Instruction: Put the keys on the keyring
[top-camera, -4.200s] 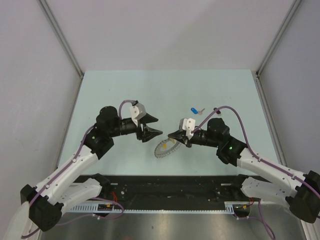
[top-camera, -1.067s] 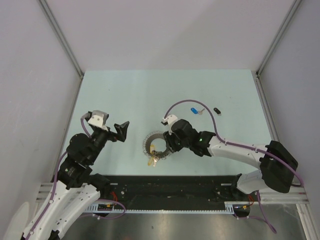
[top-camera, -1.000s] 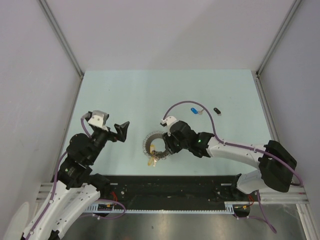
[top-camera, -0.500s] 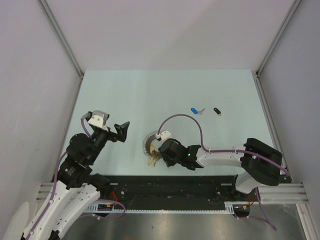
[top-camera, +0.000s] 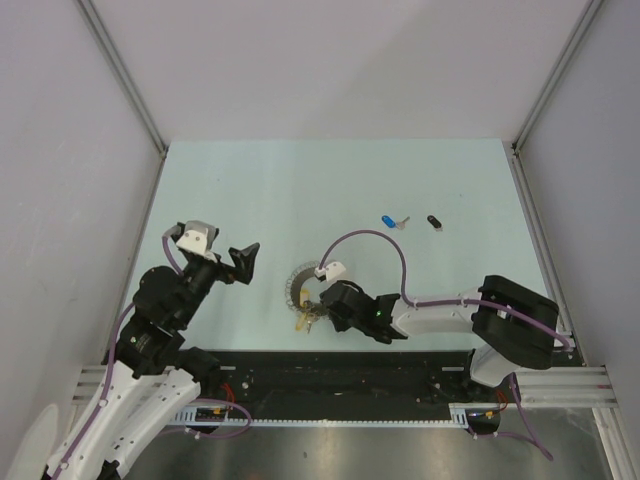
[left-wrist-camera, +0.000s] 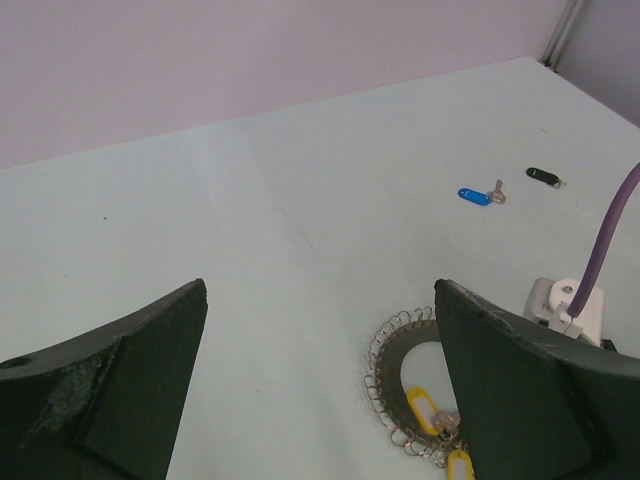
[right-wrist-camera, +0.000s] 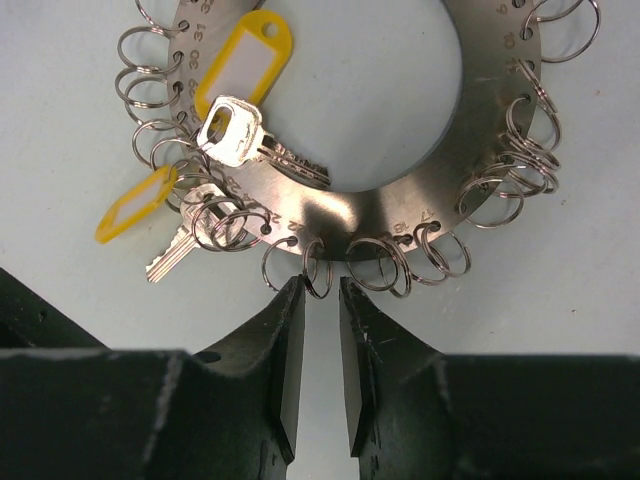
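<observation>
The keyring (top-camera: 297, 283), a flat metal ring with small wire loops round its rim, lies on the table. It also shows in the left wrist view (left-wrist-camera: 392, 352) and the right wrist view (right-wrist-camera: 335, 215). Two yellow-tagged keys (right-wrist-camera: 243, 62) hang on its loops; they also show in the top view (top-camera: 301, 322). My right gripper (right-wrist-camera: 320, 285) is low at the keyring's near rim, its jaws a narrow slit apart with one loop between the tips. The blue key (top-camera: 388, 220) and the black key (top-camera: 434, 222) lie loose at the back right. My left gripper (top-camera: 243, 262) is wide open and empty, left of the keyring.
The right arm's purple cable (top-camera: 365, 236) arches over the table between the keyring and the loose keys. Walls with metal posts (top-camera: 127, 85) close off the left, right and back of the pale green table (top-camera: 250, 190).
The right arm has folded back toward the near edge, bringing its gripper round to the keyring's near rim. The left arm, drawn back to the left earlier, has stayed still for the last second.
</observation>
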